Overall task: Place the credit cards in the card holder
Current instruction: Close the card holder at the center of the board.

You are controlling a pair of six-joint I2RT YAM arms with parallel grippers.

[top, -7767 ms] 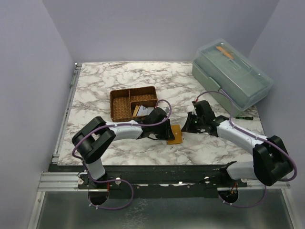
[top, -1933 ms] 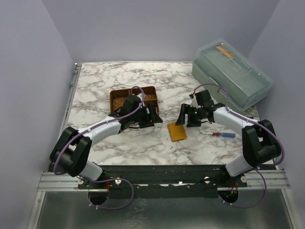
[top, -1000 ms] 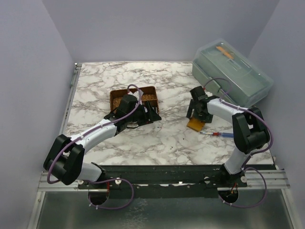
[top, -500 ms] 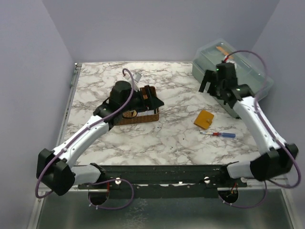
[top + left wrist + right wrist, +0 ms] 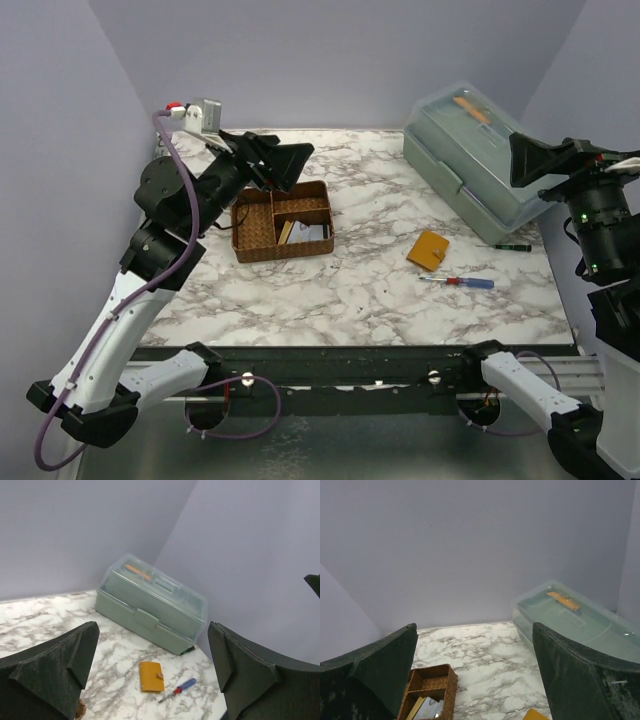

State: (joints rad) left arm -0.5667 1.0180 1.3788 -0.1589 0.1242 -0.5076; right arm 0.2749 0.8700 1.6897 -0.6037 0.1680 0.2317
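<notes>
The left claw (image 5: 284, 160) and right claw (image 5: 538, 160) hung wide open and empty, while the thin, slippery cards (image 5: 308, 232), best pinched by an edge, seemed to lean in the basket (image 5: 252, 236), apart from the wallet (image 5: 428, 250).

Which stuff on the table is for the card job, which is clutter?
Job: credit cards, lying in the woven basket; card holder, closed.
Lying about: green toolbox; blue-handled screwdriver.

Cards (image 5: 308, 232) lie in the basket (image 5: 262, 251), left of the card holder (image 5: 428, 250).
</notes>
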